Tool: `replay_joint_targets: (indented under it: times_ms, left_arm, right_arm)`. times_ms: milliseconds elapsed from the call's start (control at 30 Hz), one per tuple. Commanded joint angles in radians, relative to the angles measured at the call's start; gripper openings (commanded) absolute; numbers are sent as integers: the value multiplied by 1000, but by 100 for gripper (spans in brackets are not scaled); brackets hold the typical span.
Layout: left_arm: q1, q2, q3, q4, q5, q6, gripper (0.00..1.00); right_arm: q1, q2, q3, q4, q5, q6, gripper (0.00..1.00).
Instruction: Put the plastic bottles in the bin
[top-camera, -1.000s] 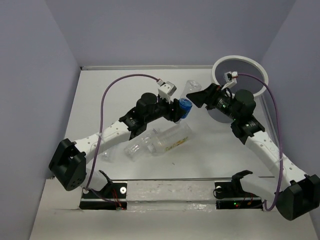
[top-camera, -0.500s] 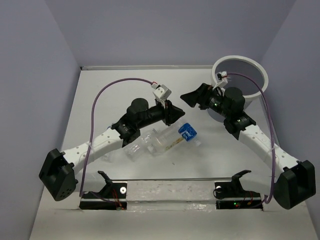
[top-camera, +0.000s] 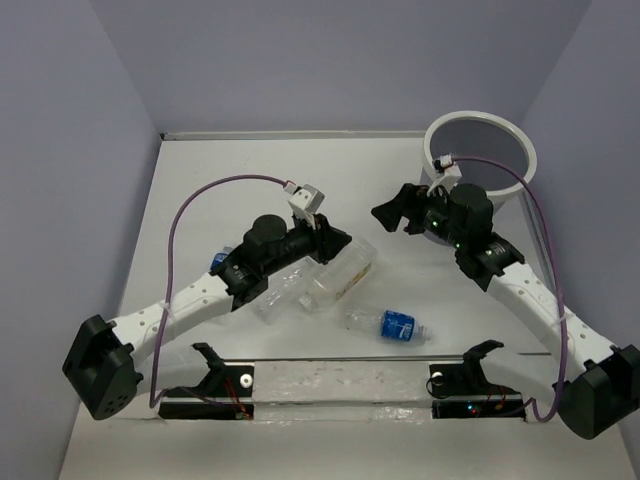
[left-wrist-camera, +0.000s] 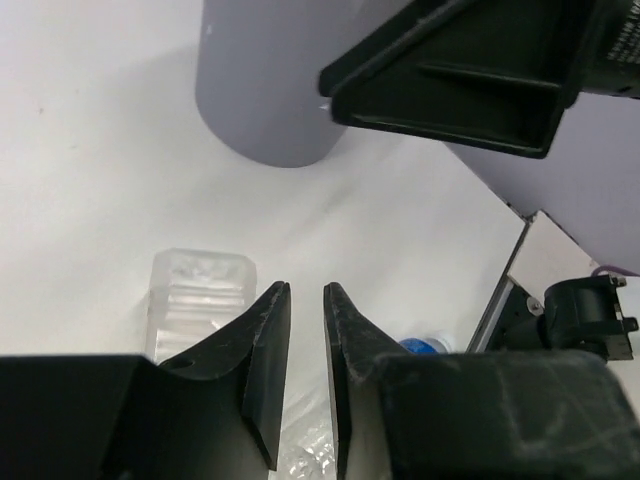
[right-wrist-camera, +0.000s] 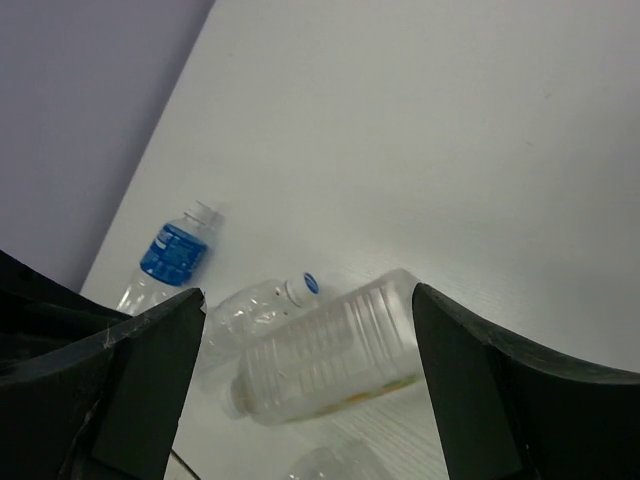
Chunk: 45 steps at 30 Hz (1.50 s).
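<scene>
Plastic bottles (top-camera: 340, 272) all lie on the tabletop (top-camera: 250, 170), none of them in the bin (top-camera: 485, 140), which stands in the far right corner and shows only its plain grey inside from above. A wide bottle (right-wrist-camera: 330, 355) with a yellowish label lies on its side near the middle, and a bare small bottle (top-camera: 275, 295) with a blue cap lies just beside it on the left. A blue-labelled bottle (top-camera: 388, 325) lies alone closer to the near edge, between the two arms. Another blue-labelled bottle (right-wrist-camera: 170, 255) lies out by the left wall, mostly hidden behind the left arm in the top view. The left hand (left-wrist-camera: 298, 320) hangs over the wide bottle with its fingers drawn almost together, only a thin slit between them and nothing gripped. The right hand (top-camera: 398, 208) is spread wide and holds nothing, up in the air just in front of the bin. A second ago the left hand held the blue-labelled bottle up between the two hands. Half a second ago that bottle was already out of its grip, beside the wide bottle's far end. Now it rests lower on the tabletop, the left arm has drawn back to the left, and the right hand has come down a little.
</scene>
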Motion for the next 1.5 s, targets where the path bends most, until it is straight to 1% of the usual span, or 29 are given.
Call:
replay_joint_targets:
  times_ms: [0,100,133,167,233,267,333,400,467,500,533,567,600,633,667,700,733,767,833,900,1033,1233,1300,1333,1467]
  left_arm:
    - [-2,-122,-23,-85,-165,-58,31]
    - [-2,-178,-21,-156,-193,-66,35]
    - [-2,-199,-15,-170,-195,-66,40]
    - [-2,-208,-9,-188,-196,-64,42]
    - [-2,-222,11,-249,-204,-56,49]
    - [-2,-233,17,-292,-209,-49,51]
    - [-2,-247,28,-328,-213,-47,52]
    - [-2,-290,33,-372,-213,-43,54]
    - [-2,-316,42,-403,-213,-40,55]
    - [-2,-331,55,-446,-218,-35,58]
    - [-2,-343,65,-463,-250,-32,58]
    - [-2,-375,77,-483,-268,-26,60]
    - [-2,-389,91,-524,-279,-12,64]
    - [-2,-415,123,-544,-291,-3,65]
    - [-2,-428,141,-585,-319,6,69]
    - [-2,-440,160,-586,-333,19,69]
    - [-2,-461,190,-623,-351,41,71]
    - [-2,-474,203,-639,-365,54,72]
    - [-2,-513,217,-667,-410,75,75]
    - [-2,-543,211,-664,-439,82,75]
    - [-2,-607,188,-659,-451,86,77]
    - [-2,-652,192,-682,-474,85,77]
    - [-2,-659,186,-684,-491,82,78]
    - [-2,-664,183,-682,-494,77,79]
    - [-2,-659,169,-662,-482,72,79]
  right_arm:
    - [8,-70,-61,-285,37,-143,92]
    - [8,-142,-120,-398,-30,-166,93]
    - [29,-159,-127,-441,-24,-145,93]
    - [29,-189,-131,-454,-27,-131,93]
    - [40,-208,-134,-472,-90,-111,93]
    - [50,-211,-127,-496,-112,-119,93]
    - [61,-188,-104,-548,-95,-151,93]
    - [107,-131,-81,-622,-80,-180,93]
    - [165,-90,-65,-676,-66,-188,94]
    - [248,-50,-59,-685,-55,-203,96]
    - [289,-29,-52,-699,-51,-205,99]
    - [329,-7,-32,-714,-50,-206,100]
    - [418,13,-25,-716,-57,-208,100]
    - [460,60,-15,-719,-66,-215,100]
    - [493,85,-9,-716,-64,-217,100]
    - [527,108,-6,-714,-64,-218,100]
    - [569,133,-2,-711,-64,-220,100]
    - [584,171,-1,-708,-64,-221,100]
    - [606,197,8,-701,-28,-217,100]
    - [615,220,20,-679,5,-209,100]
    - [626,283,45,-661,44,-215,100]
    - [731,390,97,-688,109,-223,100]
    - [753,403,114,-707,143,-214,100]
    - [753,403,123,-719,184,-209,100]
    - [753,355,188,-744,272,-182,100]
